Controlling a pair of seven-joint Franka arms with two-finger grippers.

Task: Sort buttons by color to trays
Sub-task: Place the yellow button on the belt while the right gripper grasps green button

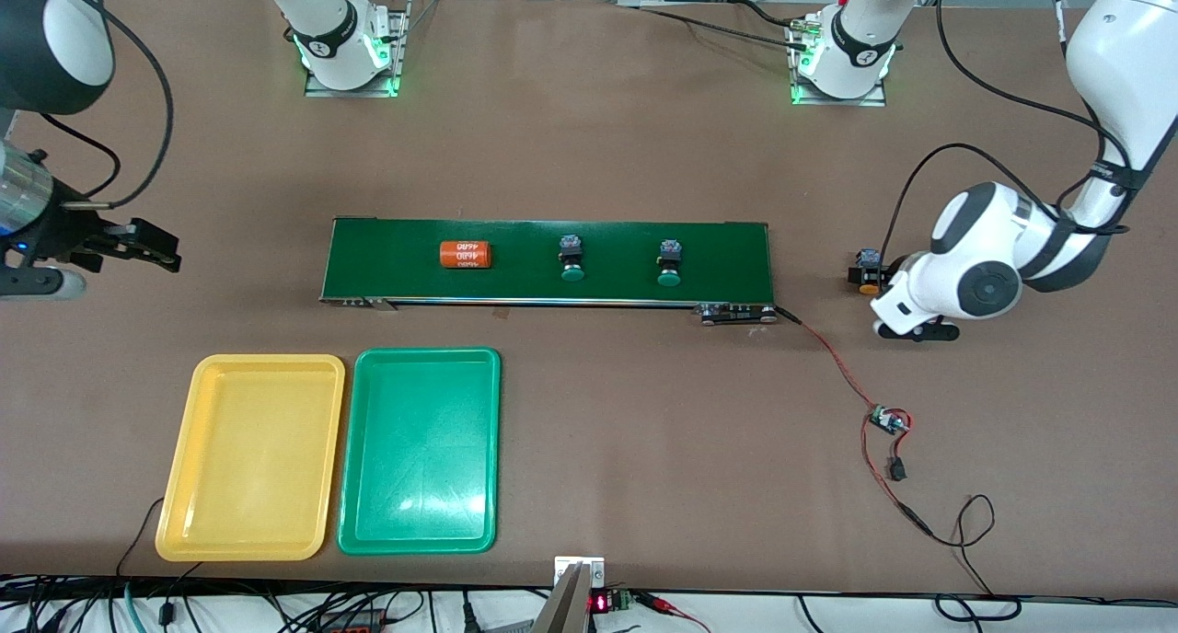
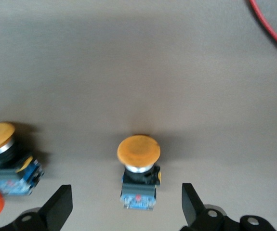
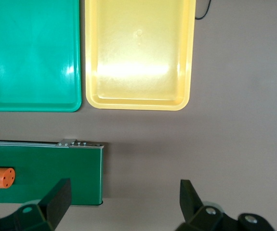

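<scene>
Buttons sit in two spots. Two green buttons [image 1: 572, 258] [image 1: 669, 263] lie on the belt [image 1: 736, 247], the long dark-green strip in the middle of the worktop [image 1: 589, 136]. An orange tube [image 1: 465, 255] with white numbers lies on the belt too, nearer the right arm's end than the green buttons. Two yellow buttons [image 2: 138, 166] [image 2: 1, 144] lie on the bare worktop off the belt's end toward the left arm.

The left gripper [image 2: 127, 207] hangs low over one yellow button, with its jaws wide apart and that button between them, not gripped. The other yellow button lies just beside it. A red wire [image 1: 833, 357] runs from the belt's end across the worktop toward the front camera.

The right gripper [image 3: 124, 202] hovers over the worktop past the belt's other end. Its jaws are wide apart and hold nothing.

A yellow tray [image 1: 175, 513] and a green tray [image 1: 419, 541] lie side by side, nearer the front camera than the belt. The yellow one is closer to the right arm's end.
</scene>
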